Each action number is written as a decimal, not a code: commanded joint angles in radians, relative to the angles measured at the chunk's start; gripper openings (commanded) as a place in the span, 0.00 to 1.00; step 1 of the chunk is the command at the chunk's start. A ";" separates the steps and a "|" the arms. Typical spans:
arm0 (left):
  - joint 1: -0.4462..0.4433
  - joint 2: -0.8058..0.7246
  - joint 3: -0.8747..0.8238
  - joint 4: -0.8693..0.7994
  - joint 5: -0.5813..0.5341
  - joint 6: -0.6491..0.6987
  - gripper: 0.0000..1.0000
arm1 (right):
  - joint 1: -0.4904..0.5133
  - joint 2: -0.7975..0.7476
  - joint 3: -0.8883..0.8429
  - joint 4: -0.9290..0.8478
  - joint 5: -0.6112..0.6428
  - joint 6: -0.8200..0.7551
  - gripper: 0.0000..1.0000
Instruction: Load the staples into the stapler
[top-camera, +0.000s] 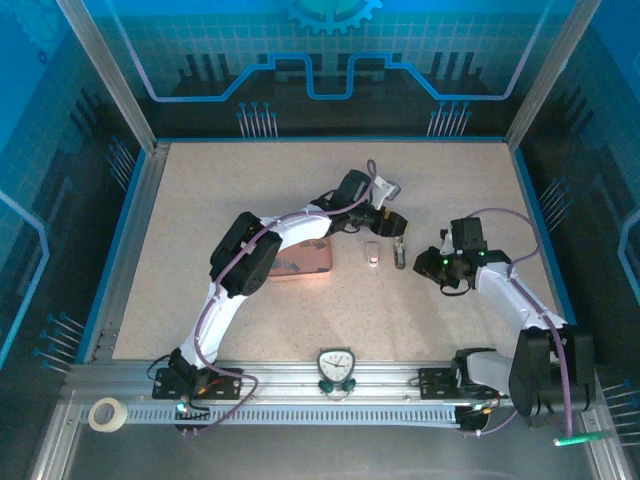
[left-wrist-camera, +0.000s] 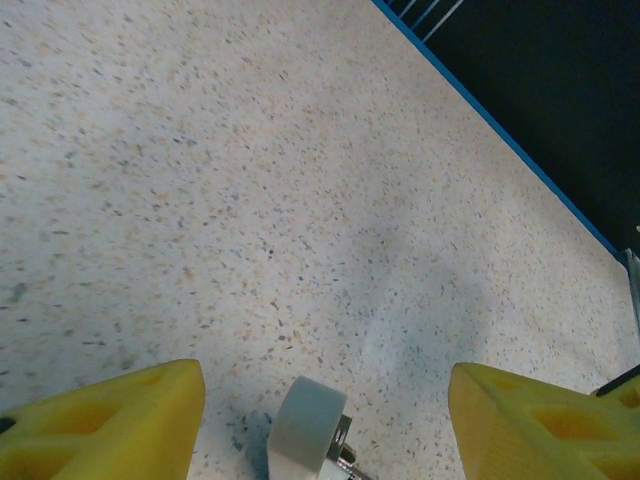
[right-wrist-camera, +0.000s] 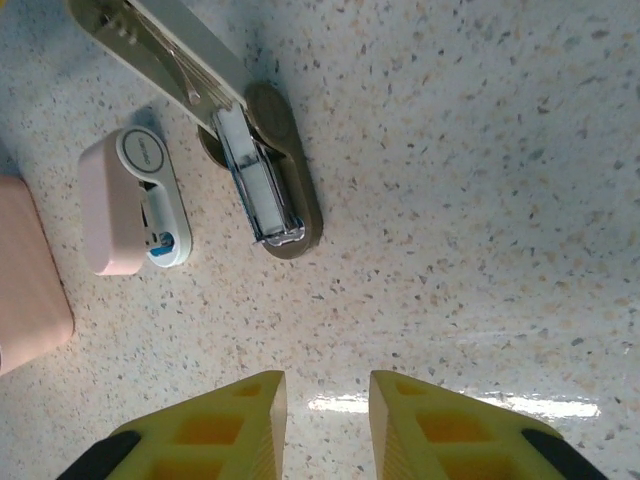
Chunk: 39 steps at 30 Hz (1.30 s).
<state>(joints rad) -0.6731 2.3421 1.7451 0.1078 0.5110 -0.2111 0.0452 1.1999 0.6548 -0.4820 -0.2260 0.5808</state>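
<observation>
The stapler (right-wrist-camera: 262, 185) is seen lying open on the counter (right-wrist-camera: 480, 200), with its lifted top cut off by the picture's edge. A small pink and white box (right-wrist-camera: 132, 200) is laid just beside it, and a pink tray (right-wrist-camera: 25, 280) is partly cut off. The jaws of the right gripper (right-wrist-camera: 327, 385) are held narrow with nothing between them. The jaws of the left gripper (left-wrist-camera: 322, 372) are held wide, and the grey round thing (left-wrist-camera: 308, 425) between them cannot be made out.

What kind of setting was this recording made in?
Likely a purpose-built robot test cell rather than a home or office: a speckled tabletop walled by blue printed panels, with an aluminium-extrusion frame along its near edge.
</observation>
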 joint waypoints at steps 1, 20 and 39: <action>-0.019 0.035 0.047 -0.023 0.031 -0.019 0.66 | -0.022 0.026 -0.004 -0.019 -0.041 -0.022 0.27; -0.034 0.014 -0.001 0.040 0.169 0.010 0.54 | -0.023 0.113 0.011 0.005 -0.043 -0.028 0.24; -0.059 -0.099 -0.120 -0.010 0.216 0.143 0.57 | -0.022 0.029 0.079 -0.076 0.006 -0.039 0.26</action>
<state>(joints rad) -0.7250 2.3161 1.6432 0.1070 0.7021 -0.0982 0.0376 1.2499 0.7002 -0.5171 -0.2264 0.5560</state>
